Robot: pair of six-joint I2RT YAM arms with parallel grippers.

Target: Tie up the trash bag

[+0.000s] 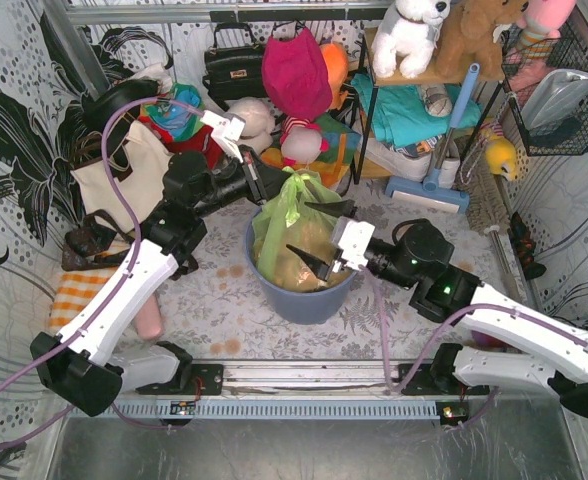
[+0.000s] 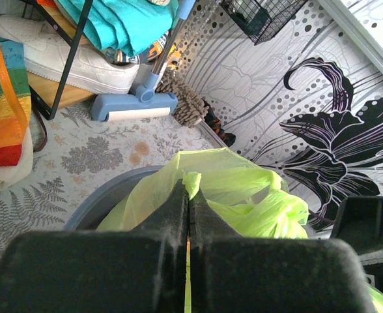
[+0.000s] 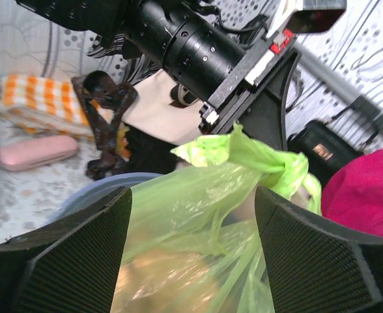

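Observation:
The trash bag (image 1: 292, 228) is thin light-green film with tan paper showing through, and it sits in the blue round bin (image 1: 309, 300). My left gripper (image 1: 271, 188) is at the bag's top left, shut on a gathered flap of film; in the left wrist view the fingers (image 2: 172, 208) pinch the green film (image 2: 243, 189). My right gripper (image 1: 317, 236) is open on the bag's right side, one finger on each side of the film. In the right wrist view the bag (image 3: 198, 202) fills the gap between the wide-apart fingers (image 3: 81, 254), and a twisted knot-like bunch (image 3: 288, 171) is at the top.
A white canvas tote (image 1: 124, 180) stands left of the bin, with an orange checked cloth (image 1: 79, 295) and a pink case (image 1: 151, 320) nearby. A shelf rack with toys and a blue floor sweeper (image 1: 429, 190) stand behind on the right. A wire basket (image 1: 559, 95) hangs far right.

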